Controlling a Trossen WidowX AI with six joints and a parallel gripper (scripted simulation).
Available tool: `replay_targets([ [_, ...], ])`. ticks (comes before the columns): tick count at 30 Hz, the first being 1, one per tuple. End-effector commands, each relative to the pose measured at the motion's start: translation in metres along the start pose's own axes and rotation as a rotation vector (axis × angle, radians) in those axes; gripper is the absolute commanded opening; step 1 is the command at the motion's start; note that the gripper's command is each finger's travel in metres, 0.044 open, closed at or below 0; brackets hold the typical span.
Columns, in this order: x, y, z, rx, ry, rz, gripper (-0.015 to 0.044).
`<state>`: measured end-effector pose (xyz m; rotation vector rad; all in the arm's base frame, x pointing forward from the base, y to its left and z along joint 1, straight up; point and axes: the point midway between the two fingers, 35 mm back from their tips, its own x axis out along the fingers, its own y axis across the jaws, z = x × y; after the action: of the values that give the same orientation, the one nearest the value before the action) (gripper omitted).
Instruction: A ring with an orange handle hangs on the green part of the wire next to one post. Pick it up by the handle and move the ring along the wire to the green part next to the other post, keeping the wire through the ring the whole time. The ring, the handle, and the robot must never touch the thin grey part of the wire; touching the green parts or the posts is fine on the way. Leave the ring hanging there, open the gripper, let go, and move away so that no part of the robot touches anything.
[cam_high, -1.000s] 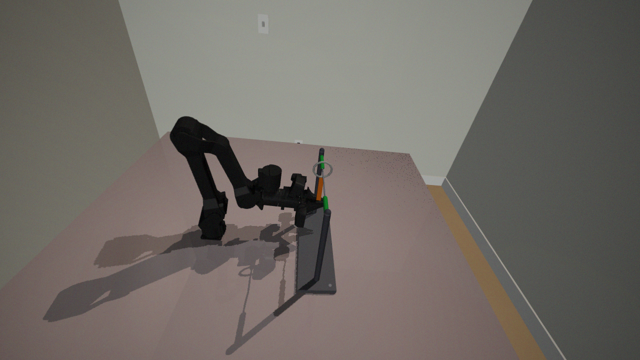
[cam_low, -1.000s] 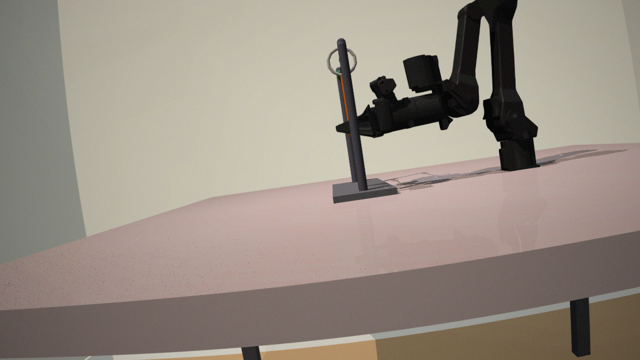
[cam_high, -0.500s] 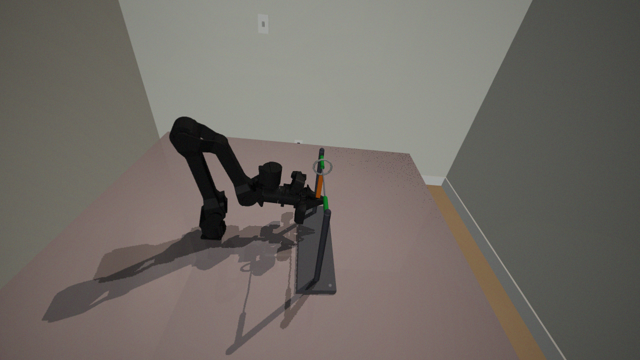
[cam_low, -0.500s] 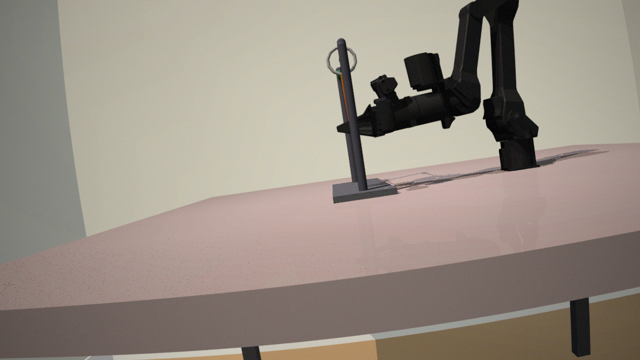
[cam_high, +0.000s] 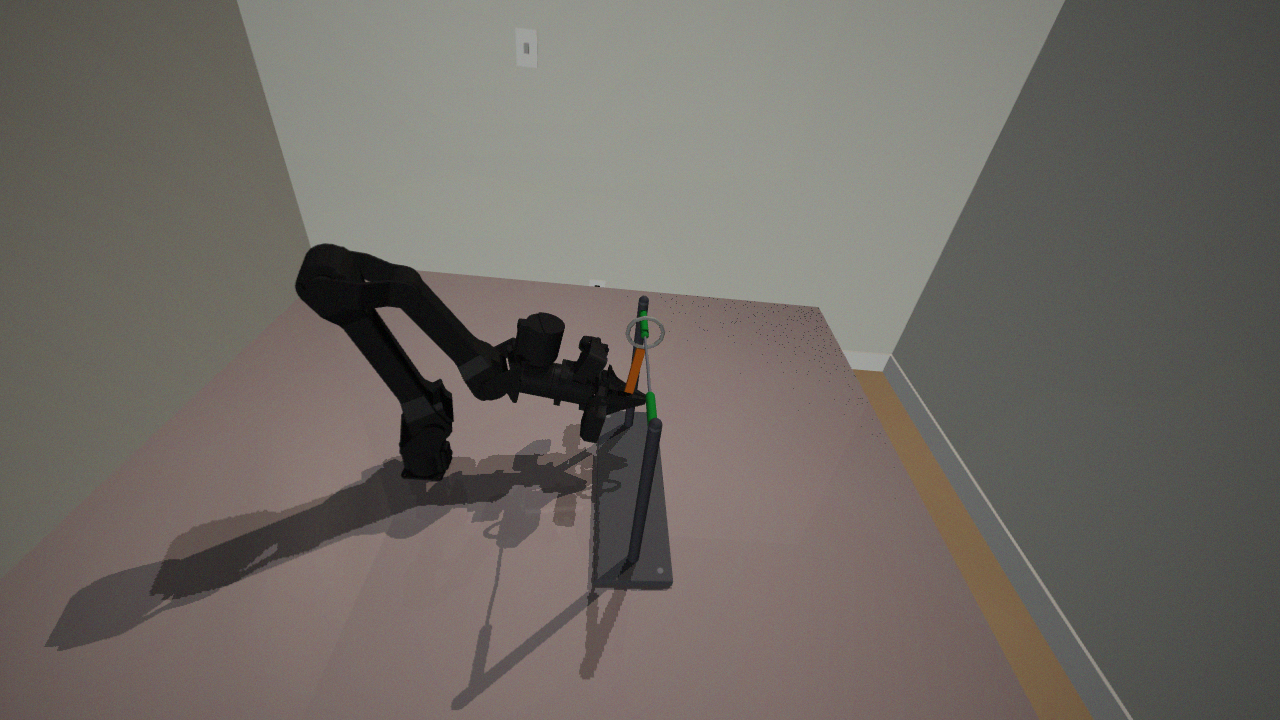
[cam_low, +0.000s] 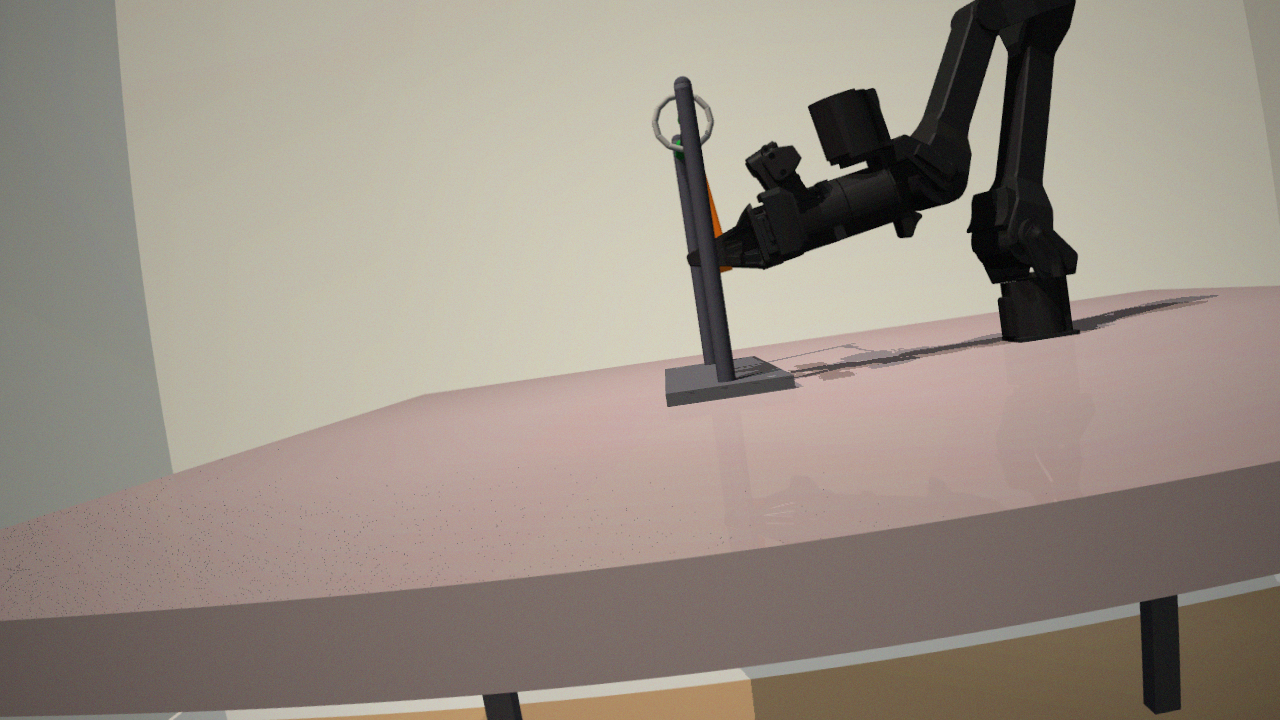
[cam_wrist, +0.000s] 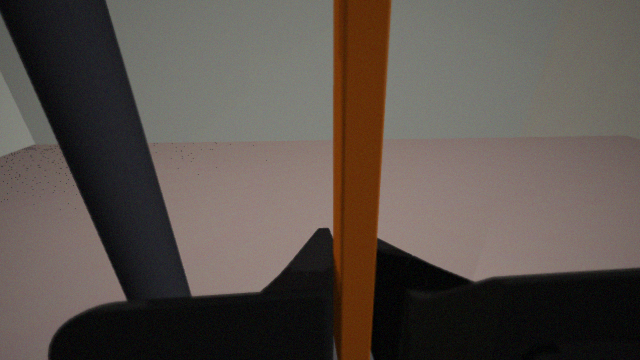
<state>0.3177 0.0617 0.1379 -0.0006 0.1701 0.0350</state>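
My jaws are clamped on the orange handle (cam_wrist: 359, 150), low on its length, and the handle rises straight up out of them. Above my jaws the ring (cam_high: 645, 332) encircles the green part of the wire (cam_high: 640, 327) close to the far post (cam_high: 642, 306), with the wire passing through it. I judge the carry along the wire to be the step in hand, and by the look of it the ring is at or nearly at an end section.

If this far post is the goal, the next move calls for settling the ring onto the green, parting my jaws and drawing back from the counter (cam_low: 537, 465) without brushing anything. If not, I must slide toward the near post (cam_high: 646, 483) with the thin grey wire (cam_high: 650, 371) centred in the ring.

My wrist view shows the grip itself and a dark post (cam_wrist: 105, 150) leaning close to the left of my jaws, but no ring or wire. The top view shows the ring around the green; the exterior view lines both posts up, hiding the wire's span.
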Motion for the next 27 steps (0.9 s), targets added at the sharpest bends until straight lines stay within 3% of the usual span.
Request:
replay_targets([
  [1,-0.0021,0.0007,-0.0042,0.004,0.019,-0.003,-0.015],
  [26,-0.0057,0.0025,-0.0141,0.002,0.054,-0.004,-0.015],
  [27,-0.0055,0.003,-0.0136,-0.001,0.053,0.0,-0.0124],
])
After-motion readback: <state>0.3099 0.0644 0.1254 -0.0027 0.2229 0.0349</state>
